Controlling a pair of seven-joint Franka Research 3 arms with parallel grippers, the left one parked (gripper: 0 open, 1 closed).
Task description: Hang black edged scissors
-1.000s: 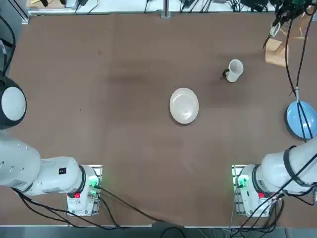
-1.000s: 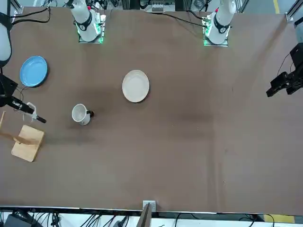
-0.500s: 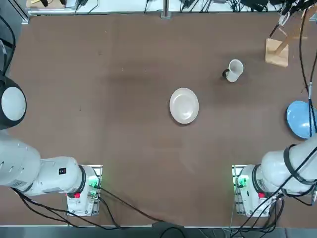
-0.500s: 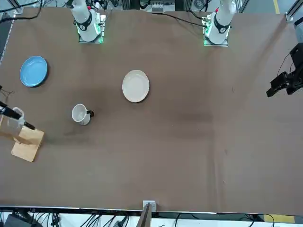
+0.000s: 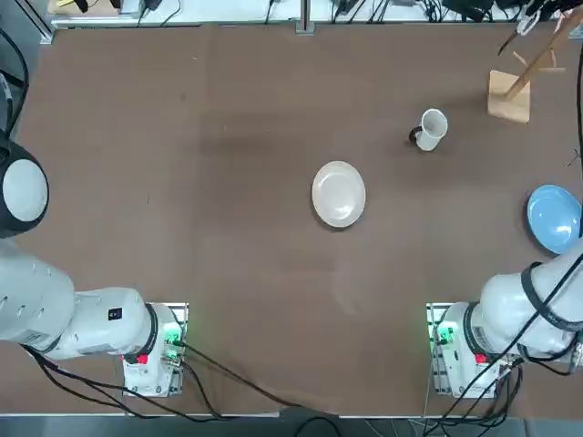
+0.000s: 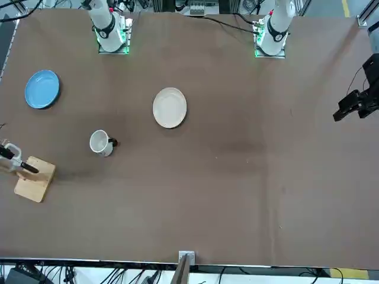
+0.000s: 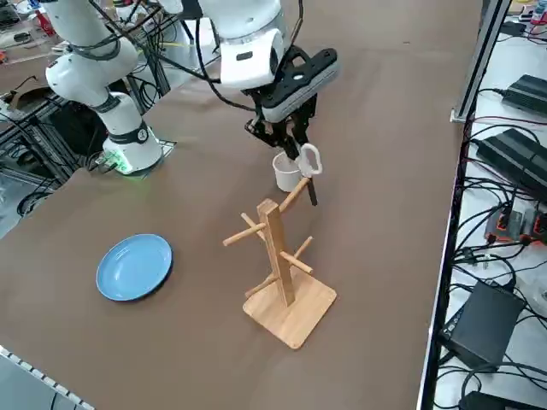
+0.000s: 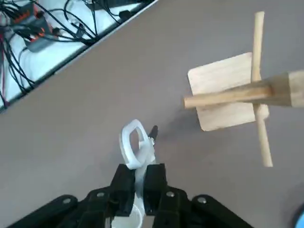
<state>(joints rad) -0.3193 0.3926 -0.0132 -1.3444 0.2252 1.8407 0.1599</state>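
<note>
The right gripper is clamped on the black edged scissors, which are held in the air just beside the tip of an upper peg of the wooden rack. The whitish plastic loop handles are seen projecting beyond the black fingers. The rack is formed of a square post with round dowel pegs on a flat square base. A white mug stands behind it on the brown table, and a round blue plate lies nearer the arm's base.

The brown table carries a cream plate near its middle. A white mug (standing upright), a blue plate and a wooden rack sit toward one end.
</note>
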